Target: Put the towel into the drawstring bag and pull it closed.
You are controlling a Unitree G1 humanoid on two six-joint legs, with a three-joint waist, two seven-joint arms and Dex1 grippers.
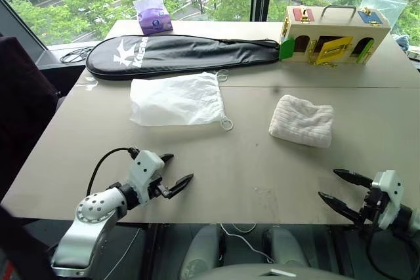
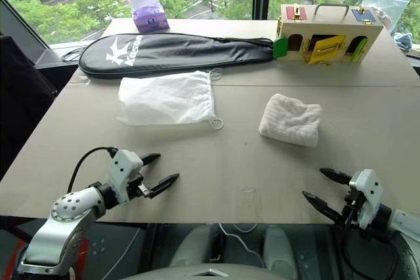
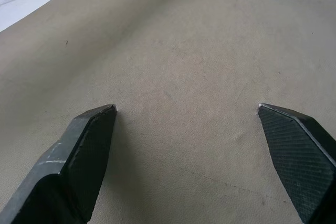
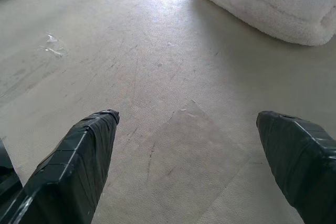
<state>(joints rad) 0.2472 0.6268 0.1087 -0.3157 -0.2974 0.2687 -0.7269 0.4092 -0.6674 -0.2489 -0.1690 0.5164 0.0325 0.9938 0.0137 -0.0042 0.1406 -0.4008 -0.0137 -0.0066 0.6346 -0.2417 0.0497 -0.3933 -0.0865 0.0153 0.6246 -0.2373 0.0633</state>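
right of the bag and well apart from it, the towel [image 1: 302, 120] lies folded on the table [image 1: 197, 168], a thick ribbed pad with a rolled edge facing me. i judge it soft, light and springy: it will squash under the fingers and may unfold if i take only the top layer, so i would pinch across the whole fold at a near corner. the bag [image 1: 176, 100] lies flat, its mouth turned toward the towel, a cord loop [image 1: 226, 123] lying just off its near corner. it looks thin, limp and slippery, likely to slide on the table rather than open; i would take one lip of the mouth, then the cords for the closing pull. nearer to me than the bag, my left gripper [image 1: 172, 175] hovers over bare table with fingers spread wide, empty. my right gripper [image 1: 344, 191], nearer than the towel, is likewise wide and holds nothing. beyond the bag lie a black racket case [image 1: 184, 54], a purple tissue pack [image 1: 153, 16] and a wooden latch box [image 1: 335, 34].
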